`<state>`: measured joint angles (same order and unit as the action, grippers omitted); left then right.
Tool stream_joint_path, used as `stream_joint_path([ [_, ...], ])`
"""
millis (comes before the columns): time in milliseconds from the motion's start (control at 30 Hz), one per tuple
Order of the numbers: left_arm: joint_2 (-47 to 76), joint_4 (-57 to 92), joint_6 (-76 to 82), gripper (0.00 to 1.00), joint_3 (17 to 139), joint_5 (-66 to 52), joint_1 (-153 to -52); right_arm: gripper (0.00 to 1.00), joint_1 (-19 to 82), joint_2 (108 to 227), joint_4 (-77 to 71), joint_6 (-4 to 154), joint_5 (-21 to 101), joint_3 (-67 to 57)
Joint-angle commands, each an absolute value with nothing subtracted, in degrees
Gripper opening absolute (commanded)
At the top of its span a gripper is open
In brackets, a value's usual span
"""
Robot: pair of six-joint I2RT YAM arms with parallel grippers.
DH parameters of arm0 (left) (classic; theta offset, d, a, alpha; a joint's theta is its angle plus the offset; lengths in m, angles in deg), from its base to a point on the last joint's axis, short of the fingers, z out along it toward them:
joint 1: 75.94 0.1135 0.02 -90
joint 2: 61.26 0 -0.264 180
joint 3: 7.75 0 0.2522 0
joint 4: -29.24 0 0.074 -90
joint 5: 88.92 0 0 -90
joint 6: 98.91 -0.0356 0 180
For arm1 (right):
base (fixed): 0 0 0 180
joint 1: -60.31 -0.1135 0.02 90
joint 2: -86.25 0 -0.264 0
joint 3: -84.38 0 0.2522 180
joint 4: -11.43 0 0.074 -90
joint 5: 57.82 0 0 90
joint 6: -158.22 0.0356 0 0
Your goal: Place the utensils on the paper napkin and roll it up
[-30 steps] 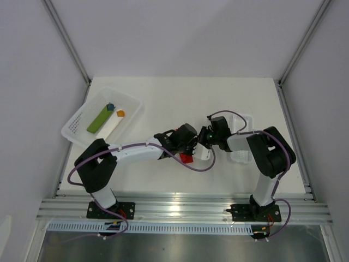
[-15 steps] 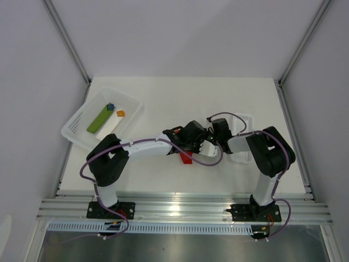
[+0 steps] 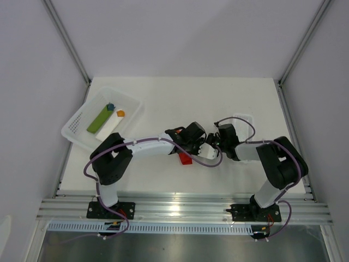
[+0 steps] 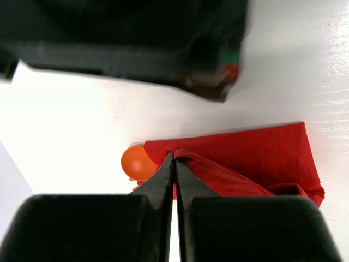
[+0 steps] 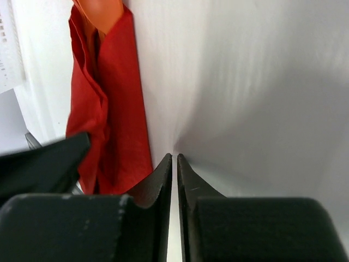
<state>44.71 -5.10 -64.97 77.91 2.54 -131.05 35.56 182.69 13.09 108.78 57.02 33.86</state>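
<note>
both pairs of jaws read as closed on my feeds. on the left wrist camera the left gripper (image 4: pixel 174 159) has its fingers drawn together with only a hairline slit between them. the tips sit right at a raised fold of the paper napkin (image 4: pixel 256 155). from this angle i cannot tell whether any paper is nipped in the slit or the tips merely press against the fold.

the right gripper (image 5: pixel 174 158) is pinched together too, with nothing between its fingers. its tips are over bare white table (image 3: pixel 163 103), just beside the napkin's long edge and not on it.

the napkin lies near the middle of the table, between the two wrists. it is gathered into a narrow, creased red strip, not a flat square, with a loose ridge running along it. one orange utensil (image 4: pixel 135 162) pokes its rounded end out of one end of the strip, close to the left fingertips. the rest of it is hidden under the paper, and i cannot make out how many pieces are inside.

from overhead the two arms reach in toward each other and their wrists nearly meet above the napkin.

well apart, at the far left of the table, a white bin (image 3: pixel 73 123) holds a green bar (image 3: pixel 98 121), a small blue block (image 3: pixel 110 106) and a small orange block (image 3: pixel 120 113). a white slotted tray (image 3: pixel 245 115) sits behind the right arm, partly covered by it.
</note>
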Motion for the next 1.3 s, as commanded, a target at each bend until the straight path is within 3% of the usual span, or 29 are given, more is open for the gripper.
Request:
stream_joint_path([
  [0,45.2,-5.3,-65.8,0.03,80.5,2.7,-131.3,0.11,35.9,177.7,17.2,110.0,56.8,38.6],
  [233,45.8,-5.5,-65.1,0.04,81.2,2.6,-131.3,0.33,34.7,169.2,45.0,119.2,54.4,56.0],
  [600,46.3,-6.1,-64.3,0.05,82.3,2.8,-131.3,0.48,22.6,147.4,44.4,112.6,36.9,63.2],
  [1267,51.4,-8.4,-63.0,0.06,89.0,3.2,-131.3,0.43,27.4,151.9,32.8,111.1,42.3,59.7],
])
